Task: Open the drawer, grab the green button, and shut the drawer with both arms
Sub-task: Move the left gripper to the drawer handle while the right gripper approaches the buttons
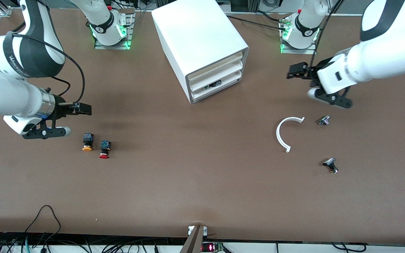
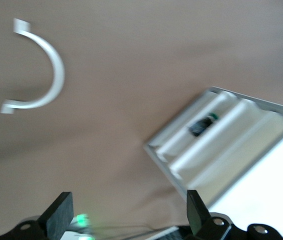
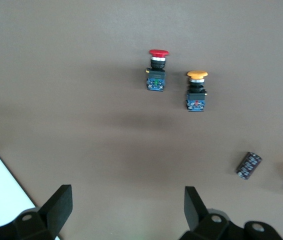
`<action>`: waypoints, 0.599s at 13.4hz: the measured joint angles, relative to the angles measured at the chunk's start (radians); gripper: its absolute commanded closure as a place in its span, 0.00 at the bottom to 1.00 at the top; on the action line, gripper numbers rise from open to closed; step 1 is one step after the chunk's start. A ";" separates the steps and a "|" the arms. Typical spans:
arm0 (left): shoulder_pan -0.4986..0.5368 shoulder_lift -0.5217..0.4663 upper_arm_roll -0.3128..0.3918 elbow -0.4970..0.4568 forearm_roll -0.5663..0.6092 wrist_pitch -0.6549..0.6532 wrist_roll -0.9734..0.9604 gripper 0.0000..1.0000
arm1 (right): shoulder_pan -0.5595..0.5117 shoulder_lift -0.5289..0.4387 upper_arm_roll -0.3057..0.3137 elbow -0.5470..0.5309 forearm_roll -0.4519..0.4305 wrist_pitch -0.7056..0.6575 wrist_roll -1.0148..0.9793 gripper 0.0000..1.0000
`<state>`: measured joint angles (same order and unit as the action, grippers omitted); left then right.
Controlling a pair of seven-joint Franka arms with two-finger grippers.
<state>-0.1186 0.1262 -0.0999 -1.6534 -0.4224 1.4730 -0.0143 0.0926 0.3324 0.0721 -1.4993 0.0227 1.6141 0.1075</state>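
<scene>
On a matte brown table (image 1: 195, 182), a smooth white box cabinet (image 1: 199, 42) holds three shallow drawers.
Its lowest drawer (image 1: 220, 86) sits nearly closed, the green-capped button (image 2: 202, 124) lying inside. Two more buttons, yellow-capped (image 1: 87, 142) and red-capped (image 1: 104, 149), stand beside each other near the right gripper (image 1: 83, 109), jaws spread and empty. Over bare tabletop, the left gripper (image 1: 295, 71) hangs likewise unclenched, above a curved white plastic arc (image 1: 285, 131) and two small metal parts (image 1: 323, 120).
</scene>
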 measured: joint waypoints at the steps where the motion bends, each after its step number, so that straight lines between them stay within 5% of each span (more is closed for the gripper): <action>1: -0.002 0.031 -0.001 -0.001 -0.059 -0.009 0.000 0.00 | 0.016 0.012 0.000 0.013 0.000 0.000 0.031 0.01; 6: 0.001 0.212 -0.002 -0.002 -0.207 0.031 0.280 0.01 | 0.073 0.053 0.002 0.023 0.000 0.046 0.170 0.01; 8: 0.031 0.254 0.003 -0.024 -0.311 0.032 0.379 0.09 | 0.094 0.069 0.002 0.023 0.000 0.065 0.240 0.01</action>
<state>-0.0876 0.3805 -0.0970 -1.6769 -0.7331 1.5050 0.3643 0.1862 0.4009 0.0746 -1.4765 0.0228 1.6787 0.3475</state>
